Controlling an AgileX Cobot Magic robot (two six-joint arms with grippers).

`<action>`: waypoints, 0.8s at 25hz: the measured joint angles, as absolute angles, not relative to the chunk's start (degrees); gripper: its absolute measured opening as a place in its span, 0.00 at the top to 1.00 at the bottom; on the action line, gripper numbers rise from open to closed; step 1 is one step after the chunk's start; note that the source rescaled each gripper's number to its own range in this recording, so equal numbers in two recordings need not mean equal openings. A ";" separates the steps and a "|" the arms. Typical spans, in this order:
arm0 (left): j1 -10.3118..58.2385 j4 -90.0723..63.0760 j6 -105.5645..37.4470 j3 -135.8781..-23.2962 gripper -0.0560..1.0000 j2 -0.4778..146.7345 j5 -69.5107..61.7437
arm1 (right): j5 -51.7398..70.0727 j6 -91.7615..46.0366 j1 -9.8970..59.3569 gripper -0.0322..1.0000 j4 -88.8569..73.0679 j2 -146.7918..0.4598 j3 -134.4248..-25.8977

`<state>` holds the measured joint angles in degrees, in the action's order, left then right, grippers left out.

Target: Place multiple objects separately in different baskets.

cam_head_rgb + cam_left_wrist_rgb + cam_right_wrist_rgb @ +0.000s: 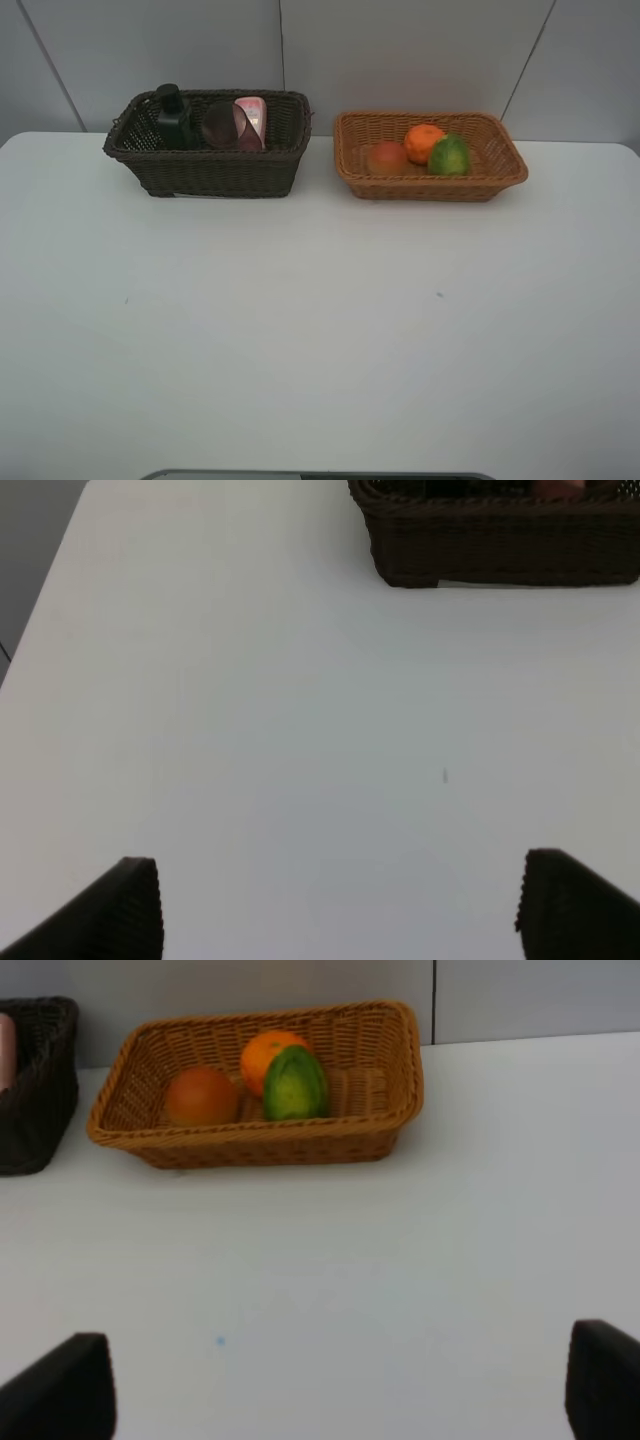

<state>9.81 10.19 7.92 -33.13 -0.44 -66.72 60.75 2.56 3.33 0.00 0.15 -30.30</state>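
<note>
All six objects already lie sorted. The orange (424,141), the peach-like fruit (387,157) and the green bumpy fruit (450,156) huddle touching in the light tan wicker basket (430,184) at the upper right of the high view. They look firm, round and fairly light, best pinched across their widest middle, though smooth skin may slip. The dark green pump bottle (171,117), the mauve cup (222,125) and the pink tube (251,117) stand crowded in the deeper dark brown basket (210,170) at the upper left. The cup seems thin and easily squeezed; the bottle's body is the safest hold. The left gripper (340,905) and the right gripper (340,1385) hang spread wide and empty over the bare white table (320,340), near its front edge.
</note>
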 joint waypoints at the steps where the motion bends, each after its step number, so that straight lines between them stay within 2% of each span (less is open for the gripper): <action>1: 9.81 10.19 7.94 -32.52 0.07 -0.44 -66.60 | 60.75 2.56 3.40 0.00 0.00 0.15 -30.30; 20: 9.81 9.78 7.05 -28.91 0.07 -0.44 -61.17 | 60.75 2.56 3.51 0.00 0.00 0.09 -30.30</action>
